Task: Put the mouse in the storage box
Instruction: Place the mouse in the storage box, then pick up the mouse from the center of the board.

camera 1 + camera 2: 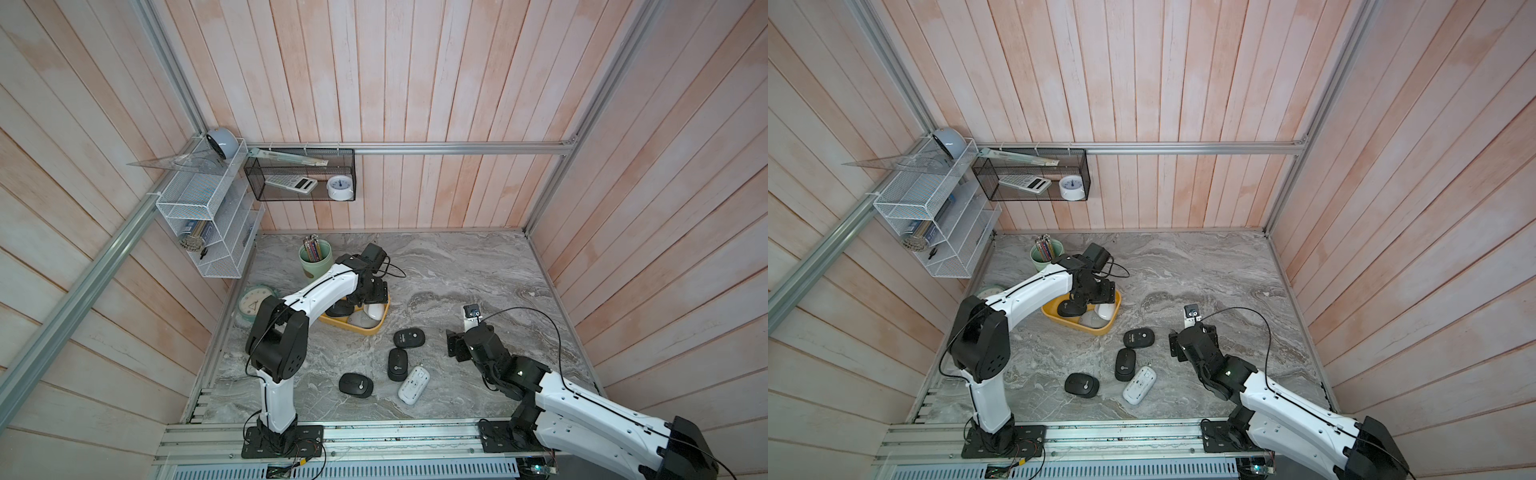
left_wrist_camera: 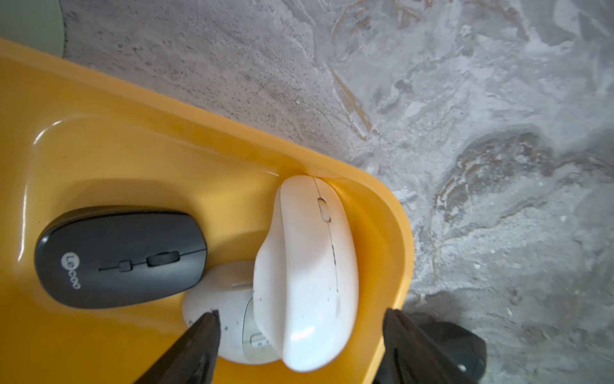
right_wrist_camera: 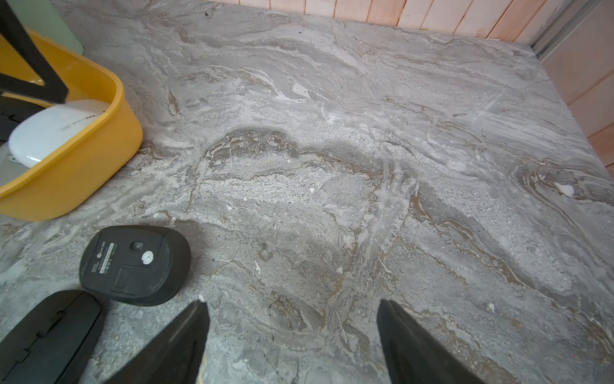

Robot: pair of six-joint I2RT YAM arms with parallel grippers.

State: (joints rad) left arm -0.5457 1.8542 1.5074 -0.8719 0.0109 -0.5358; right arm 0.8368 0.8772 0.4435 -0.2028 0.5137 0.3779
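Now white mouse (image 2: 305, 272) lies in storage box (image 2: 133, 109), loose btwn L gripper (image 2: 300, 314) jaws, spread wide, holding nothing. R gripper (image 3: 291, 302) jaws open, empty; upturned black mouse (image 3: 134, 264) on desk (image 3: 365, 133) sits nearest it.

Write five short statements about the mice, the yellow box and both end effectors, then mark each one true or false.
1. The storage box holds three mice. True.
2. The right end effector grips a black mouse. False: its jaws stand open over the table, holding nothing.
3. The black mouse nearest the box lies underside up. True.
4. The left end effector is shut on the tall white mouse. False: its jaws stand apart on either side of that mouse, with gaps showing.
5. Every mouse outside the box is black. False: a flat white mouse lies on the table too.
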